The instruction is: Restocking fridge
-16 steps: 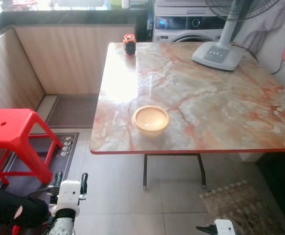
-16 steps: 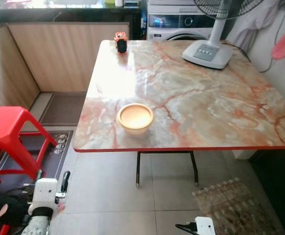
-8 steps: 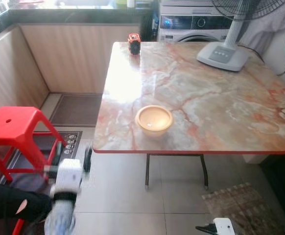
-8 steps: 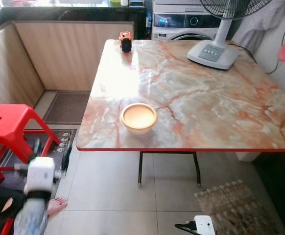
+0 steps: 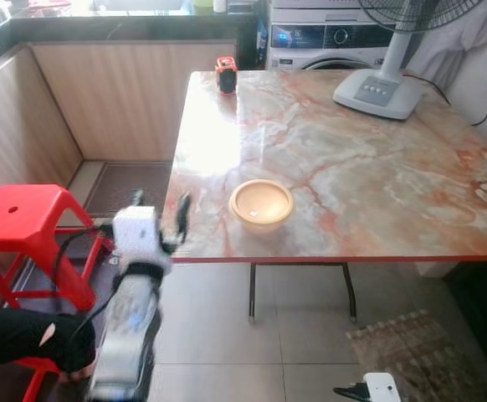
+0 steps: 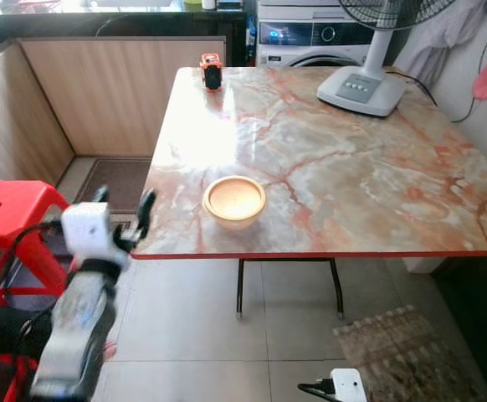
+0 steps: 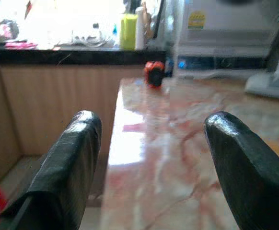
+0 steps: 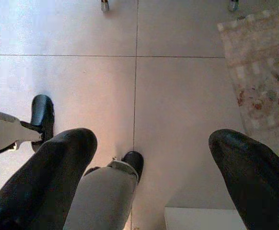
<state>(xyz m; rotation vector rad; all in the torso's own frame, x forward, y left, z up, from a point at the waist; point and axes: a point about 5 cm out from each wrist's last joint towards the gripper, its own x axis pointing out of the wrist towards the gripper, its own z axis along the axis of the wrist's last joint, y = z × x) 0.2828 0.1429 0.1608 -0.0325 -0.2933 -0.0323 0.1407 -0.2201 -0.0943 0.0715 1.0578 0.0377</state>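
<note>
Bowl (image 5: 261,205) unmoved; left hand (image 5: 158,219) has risen.

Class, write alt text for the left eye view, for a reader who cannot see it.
The robot's left gripper, fingers open and empty, is raised beside the near left edge of a marble-patterned table holding a tan bowl, a fan base and a small orange object. A red stool stands at left.

The marble table (image 5: 369,159) stood ahead of the raised left gripper (image 5: 158,211), whose spread fingers were blurred at the near left corner. A bowl (image 5: 261,203) sat on the top just beyond and right of that gripper. An orange tape measure (image 5: 225,74) lay far ahead, and a fan base (image 5: 377,90) farther right.
</note>
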